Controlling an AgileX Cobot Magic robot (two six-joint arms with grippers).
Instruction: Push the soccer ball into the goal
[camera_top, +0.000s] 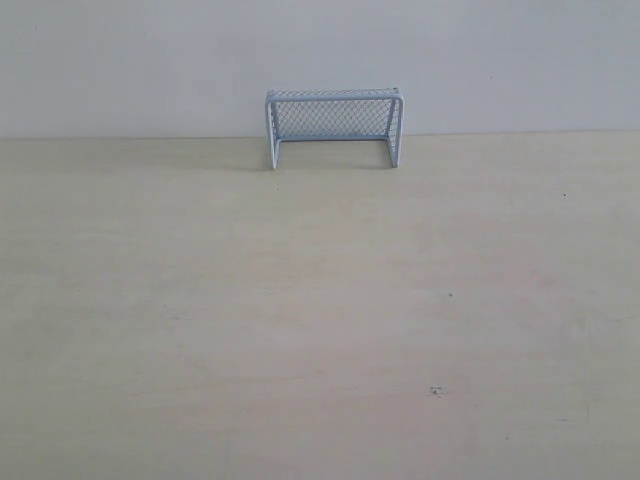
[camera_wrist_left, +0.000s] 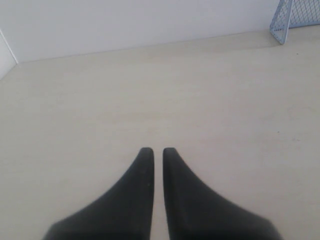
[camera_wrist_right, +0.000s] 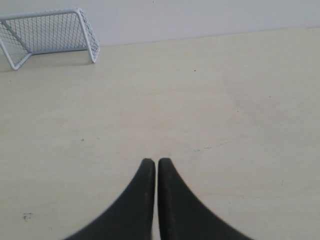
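1. a pale wooden table (camera_top: 320, 330) is seen against a plain white wall (camera_top: 150, 60).
2. the goal (camera_top: 334, 125) is set at the table's far edge by the wall, its back netting seen through its open mouth.
3. the left gripper (camera_wrist_left: 157, 151) is held closed on nothing, with a thin slit between the fingers; the goal is placed well ahead of it, toward the other arm's side.
4. the right gripper (camera_wrist_right: 153, 161) is likewise closed and unladen, the goal well ahead, toward the left arm's side.
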